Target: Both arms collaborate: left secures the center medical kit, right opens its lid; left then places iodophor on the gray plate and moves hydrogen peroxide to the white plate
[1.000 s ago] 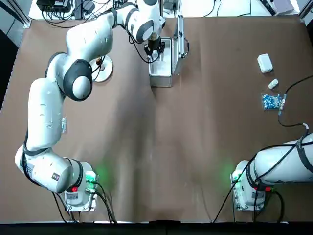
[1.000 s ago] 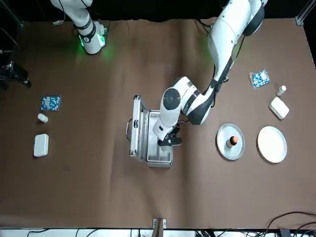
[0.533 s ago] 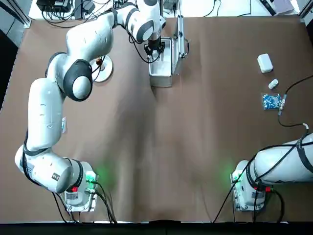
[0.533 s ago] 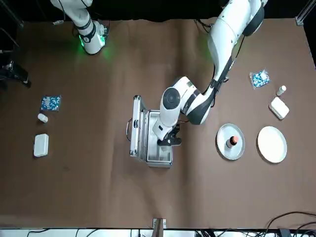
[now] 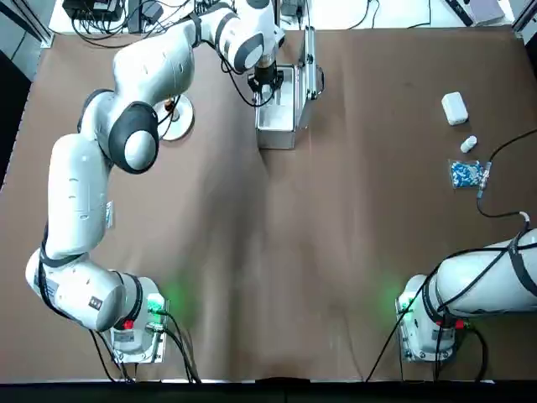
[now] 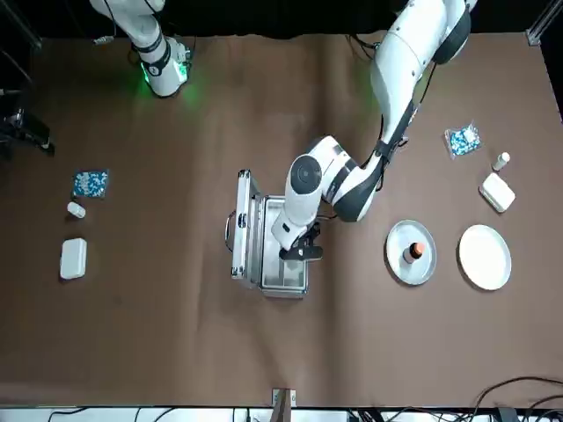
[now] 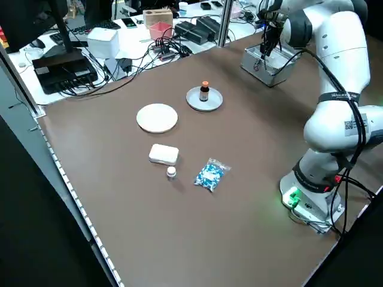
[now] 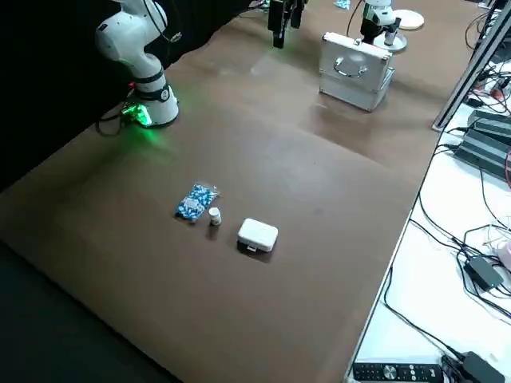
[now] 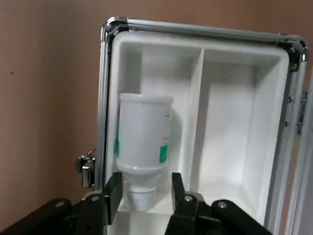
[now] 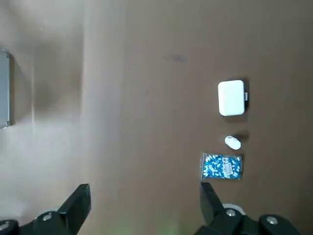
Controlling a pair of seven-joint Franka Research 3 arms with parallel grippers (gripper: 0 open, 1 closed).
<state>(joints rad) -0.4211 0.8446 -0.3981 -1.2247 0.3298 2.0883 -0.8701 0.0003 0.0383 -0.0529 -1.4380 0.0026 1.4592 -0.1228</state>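
The right pincer (image 10: pixel 142 210) hangs high over the brown tabletop (image 5: pixel 336 235) near the robot's own side, fingers spread wide apart and holding nothing. Below it, in its wrist view, lie a rounded white box (image 10: pixel 231 98), a small white vial (image 10: pixel 233 142) and a blue packet (image 10: pixel 222 166), close together in a row.

Farther out, in the middle of the far half of the tabletop, the medical kit (image 5: pixel 277 117) stands open. Its lid (image 5: pixel 308 63) is raised upright on the side toward the robot's right, with the silver handle on the outer face. The left arm (image 5: pixel 138 126) reaches across to it, and the left pincer (image 9: pixel 143 193) is lowered into the case. In the left wrist view the hydrogen peroxide bottle (image 9: pixel 142 142) lies on its side in one of the two white compartments, the one next to the latch edge. The fingers (image 9: pixel 113 193) stand apart on either side of its neck and cap, not closed on it.

To the robot's left of the case, the iodophor bottle (image 6: pixel 412 252) stands upright on the gray plate (image 6: pixel 396 264). The white plate (image 6: pixel 485 257) lies just beyond it, bare.
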